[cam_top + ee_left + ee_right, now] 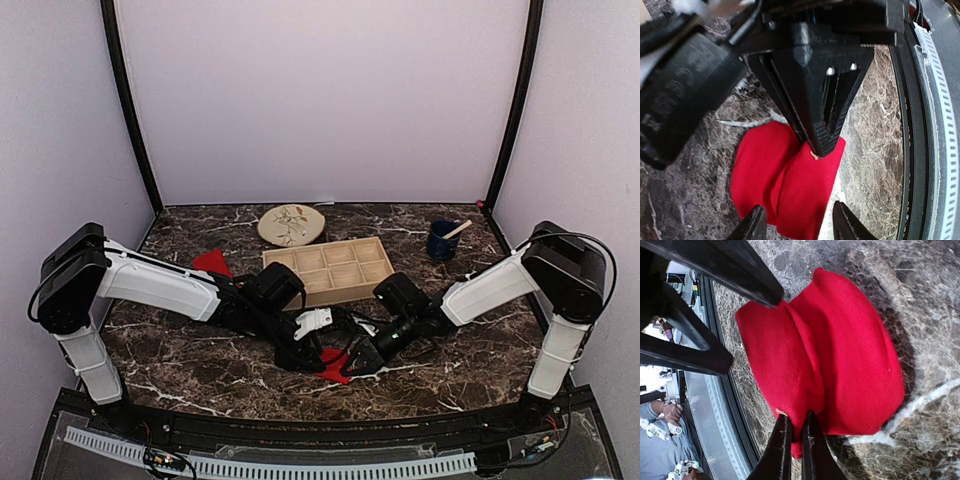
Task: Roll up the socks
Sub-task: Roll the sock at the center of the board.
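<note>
One red sock (336,366) lies folded on the marble table near the front edge, between both grippers. In the right wrist view this sock (840,350) shows a crease down its middle, and my right gripper (796,440) is shut on a fold at its near edge. In the left wrist view my left gripper (802,225) is open, its fingertips (756,225) standing either side of the sock's (785,185) end without pinching it. The right gripper's fingers (822,135) press on the opposite edge. The other sock (212,262) lies behind the left arm.
A wooden compartment tray (330,268) stands just behind the arms, a patterned plate (291,224) behind it. A blue cup (443,240) with a stick sits at the back right. The table's black front rail (907,150) runs close beside the sock.
</note>
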Robot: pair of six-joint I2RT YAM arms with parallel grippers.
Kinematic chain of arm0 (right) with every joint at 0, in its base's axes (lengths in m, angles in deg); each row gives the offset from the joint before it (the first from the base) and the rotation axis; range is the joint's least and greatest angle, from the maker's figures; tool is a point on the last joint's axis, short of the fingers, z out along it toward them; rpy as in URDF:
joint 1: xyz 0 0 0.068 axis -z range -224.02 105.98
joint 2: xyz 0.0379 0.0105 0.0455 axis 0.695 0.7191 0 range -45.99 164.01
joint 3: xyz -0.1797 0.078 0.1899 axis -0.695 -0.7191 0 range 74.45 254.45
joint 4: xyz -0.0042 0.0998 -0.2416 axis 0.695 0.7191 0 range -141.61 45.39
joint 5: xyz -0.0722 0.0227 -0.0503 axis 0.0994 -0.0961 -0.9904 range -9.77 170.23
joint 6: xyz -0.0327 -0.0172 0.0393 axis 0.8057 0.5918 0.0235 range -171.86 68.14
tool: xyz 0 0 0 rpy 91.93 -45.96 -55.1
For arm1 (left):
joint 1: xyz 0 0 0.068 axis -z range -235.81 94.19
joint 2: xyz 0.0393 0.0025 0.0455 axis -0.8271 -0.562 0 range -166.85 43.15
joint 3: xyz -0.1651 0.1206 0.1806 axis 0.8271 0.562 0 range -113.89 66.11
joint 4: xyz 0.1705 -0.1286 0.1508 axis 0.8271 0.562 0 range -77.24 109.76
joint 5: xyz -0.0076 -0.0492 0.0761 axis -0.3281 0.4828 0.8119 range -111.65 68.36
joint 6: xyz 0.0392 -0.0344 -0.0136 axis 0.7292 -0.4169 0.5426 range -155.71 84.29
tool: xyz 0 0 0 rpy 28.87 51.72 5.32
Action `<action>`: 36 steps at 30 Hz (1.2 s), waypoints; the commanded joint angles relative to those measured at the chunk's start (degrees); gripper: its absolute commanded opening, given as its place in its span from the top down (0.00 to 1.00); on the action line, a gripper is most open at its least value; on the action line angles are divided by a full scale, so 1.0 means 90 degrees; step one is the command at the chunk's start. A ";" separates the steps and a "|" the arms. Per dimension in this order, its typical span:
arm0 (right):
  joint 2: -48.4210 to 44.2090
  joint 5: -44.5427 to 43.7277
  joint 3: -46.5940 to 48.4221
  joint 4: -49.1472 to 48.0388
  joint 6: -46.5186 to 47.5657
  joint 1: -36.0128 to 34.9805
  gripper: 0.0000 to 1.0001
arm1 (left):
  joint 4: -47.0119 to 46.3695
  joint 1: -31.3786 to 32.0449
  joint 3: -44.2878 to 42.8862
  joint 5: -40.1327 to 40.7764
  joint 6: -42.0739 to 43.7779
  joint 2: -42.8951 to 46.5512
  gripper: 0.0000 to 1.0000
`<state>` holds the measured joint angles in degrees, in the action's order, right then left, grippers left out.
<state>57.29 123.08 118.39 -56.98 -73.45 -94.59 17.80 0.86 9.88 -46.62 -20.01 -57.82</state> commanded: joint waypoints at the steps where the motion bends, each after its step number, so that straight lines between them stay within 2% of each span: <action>1: 0.0145 0.0010 0.0120 0.0276 0.0098 0.0028 1.00 | 0.0291 0.0061 -0.0151 0.0023 0.0173 -0.0111 0.52; 11: 0.0217 0.0058 0.0194 0.0389 0.0182 0.0029 1.00 | 0.0488 0.0138 -0.0233 0.0152 0.0294 -0.0318 0.53; 18: 0.0294 0.0058 0.0259 0.0481 0.0230 0.0030 1.00 | 0.0503 0.0174 -0.0249 0.0174 0.0345 -0.0329 0.60; 26: 0.0363 0.0080 0.0321 0.0536 0.0248 0.0032 1.00 | 0.0575 0.0215 -0.0282 0.0066 0.0399 -0.0385 0.74; 29: 0.0351 0.0069 0.0353 0.0564 0.0254 0.0031 1.00 | 0.0640 0.0218 -0.0323 0.0042 0.0417 -0.0426 0.87; 31: 0.0341 0.0037 0.0345 0.0575 0.0259 0.0032 1.00 | 0.0675 0.0218 -0.0331 0.0026 0.0418 -0.0451 0.99; 36: 0.0286 -0.0063 0.0271 0.0560 0.0238 0.0032 0.95 | 0.0753 0.0218 -0.0375 -0.0016 0.0389 -0.0561 1.00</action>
<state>59.02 124.56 120.95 -53.87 -71.85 -94.57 22.45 2.50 7.87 -45.68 -16.66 -61.51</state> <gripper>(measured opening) 0.045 0.053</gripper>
